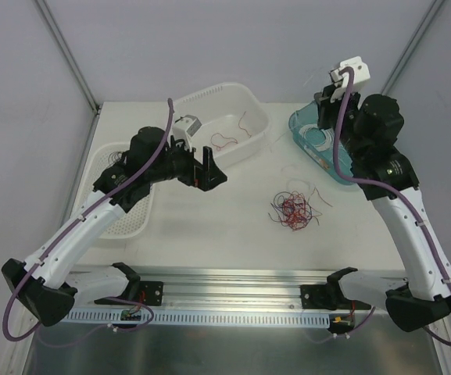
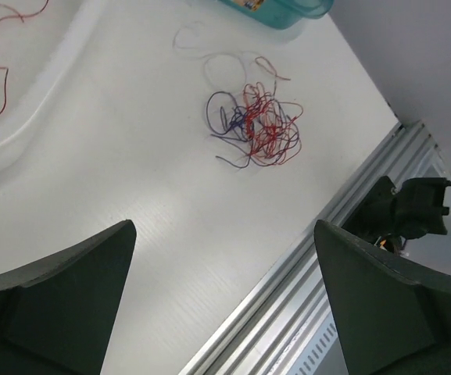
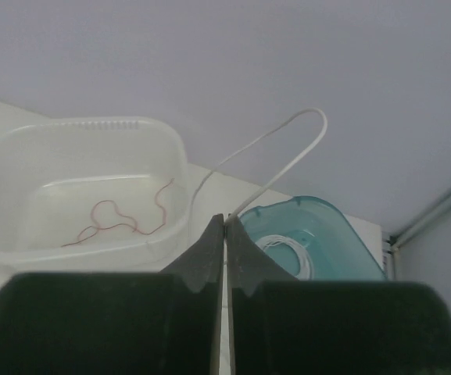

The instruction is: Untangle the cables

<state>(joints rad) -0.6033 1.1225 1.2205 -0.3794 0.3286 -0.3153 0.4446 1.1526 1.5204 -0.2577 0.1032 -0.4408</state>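
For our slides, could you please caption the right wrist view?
Right gripper shut on a looped white wire, teal bin and white tub with red wires beyond.

readable text: none in any view
teal tub point(image 2: 288, 9), 12 o'clock in left wrist view: coloured print on its wall, too blurred to read
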